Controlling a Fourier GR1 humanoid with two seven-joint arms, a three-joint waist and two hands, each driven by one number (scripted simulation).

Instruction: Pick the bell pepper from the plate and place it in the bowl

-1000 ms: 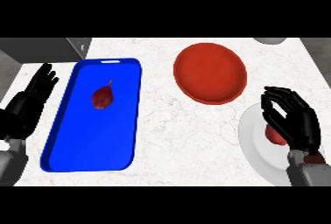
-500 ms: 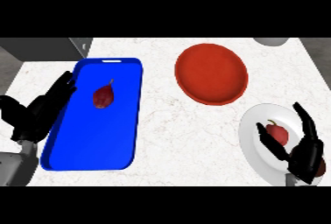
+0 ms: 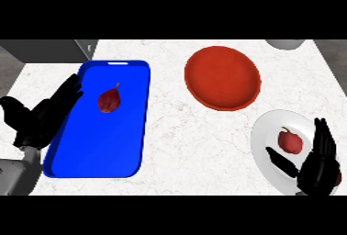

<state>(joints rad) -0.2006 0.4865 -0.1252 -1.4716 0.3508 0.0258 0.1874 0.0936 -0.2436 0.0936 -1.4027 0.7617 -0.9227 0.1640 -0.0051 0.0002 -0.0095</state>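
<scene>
The right robot hand (image 3: 318, 165), fingers spread wide, hovers at five o'clock of the bell pepper (image 3: 291, 141), which looks light, smooth and slippery, best clasped around its rounded body.

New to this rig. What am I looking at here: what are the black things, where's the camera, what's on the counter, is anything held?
The single view comes from the robot's head, looking steeply down at a white marble counter. The black shapes are the humanoid's two hands on grey forearms, entering from the lower edge. The left hand is open at the left edge of a blue tray, which carries a dark red, stemmed fruit or vegetable. The right hand is open over a white plate, fingers straight beside the red bell pepper and thumb below it; nothing is held. The red bowl, where the pepper should go, sits further back. A grey object shows only partly at the top edge.
</scene>
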